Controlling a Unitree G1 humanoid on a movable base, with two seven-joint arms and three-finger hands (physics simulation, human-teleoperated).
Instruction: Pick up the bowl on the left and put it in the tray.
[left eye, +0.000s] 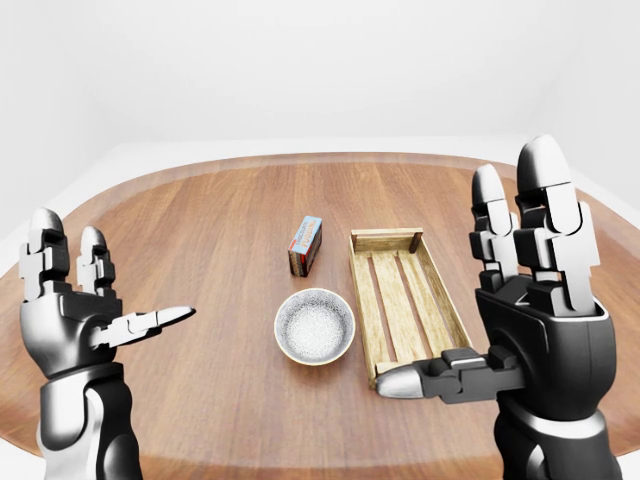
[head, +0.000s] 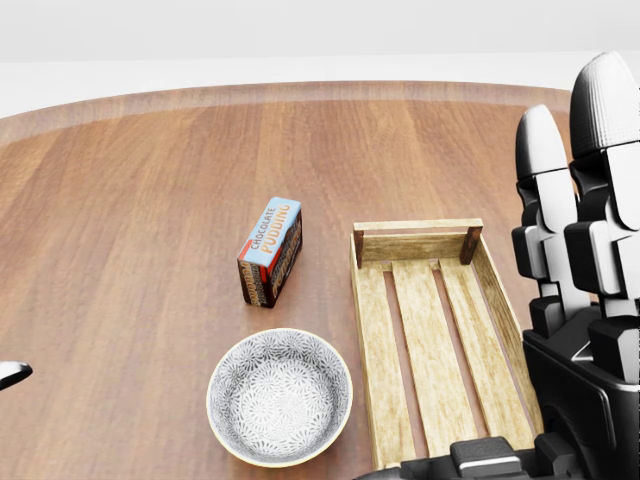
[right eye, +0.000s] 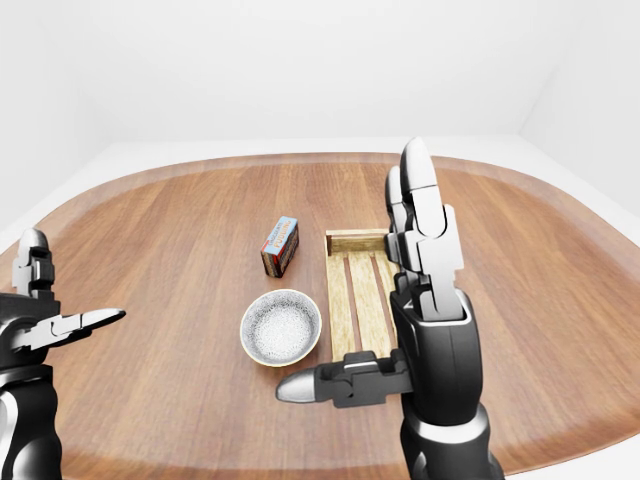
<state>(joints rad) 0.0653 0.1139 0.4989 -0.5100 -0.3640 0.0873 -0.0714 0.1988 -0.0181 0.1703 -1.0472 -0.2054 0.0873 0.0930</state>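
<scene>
A patterned grey bowl (head: 280, 397) with a cream rim sits on the wooden table (head: 130, 200), just left of the empty slatted wooden tray (head: 366, 330). My left hand (left eye: 112, 278) is raised at the left of the left-eye view, well left of the bowl, open with its thumb pointing right. Only its thumb tip (head: 10, 375) shows in the head view. On the right, my right hand (left eye: 475, 285) stands upright and open over the tray's right side, with its thumb (left eye: 430, 376) pointing left near the tray's near end. Neither hand touches anything.
A chocolate pudding box (head: 271, 250) stands just above the bowl and left of the tray's far end in the head view. The table's curved rim (head: 300, 90) runs along the top, with white floor beyond it.
</scene>
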